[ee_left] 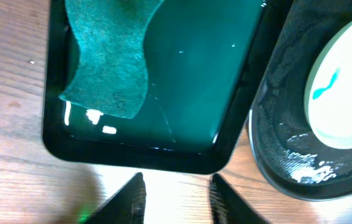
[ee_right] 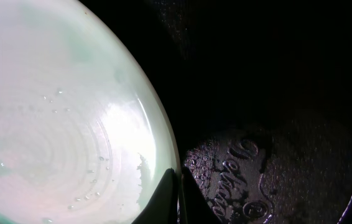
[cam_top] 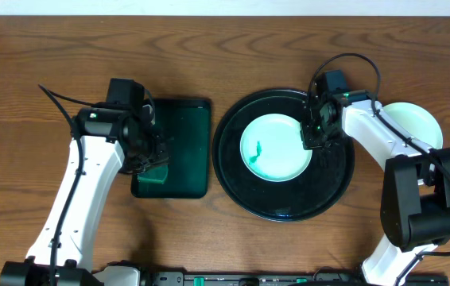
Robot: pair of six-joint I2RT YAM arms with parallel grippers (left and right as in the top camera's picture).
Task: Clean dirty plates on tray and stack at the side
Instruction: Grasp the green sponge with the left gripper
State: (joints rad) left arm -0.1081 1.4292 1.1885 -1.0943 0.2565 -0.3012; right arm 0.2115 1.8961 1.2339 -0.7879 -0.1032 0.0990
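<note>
- The left gripper hovered by the near rim of the glossy, dark green rectangular tray, its jaws parted and empty.
- A rough green cloth with a wavy edge lay in that tray, its top cut off.
- The round, wet black tray held one pale mint plate with a green smudge.
- The right gripper was closed at that plate's rim.
- A second plate sat on the wooden table, partly hidden by the right arm.

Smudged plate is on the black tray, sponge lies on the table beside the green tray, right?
No: the sponge lies inside the green tray, not on the table, as the left wrist view shows. The smudged plate is on the black tray.
</note>
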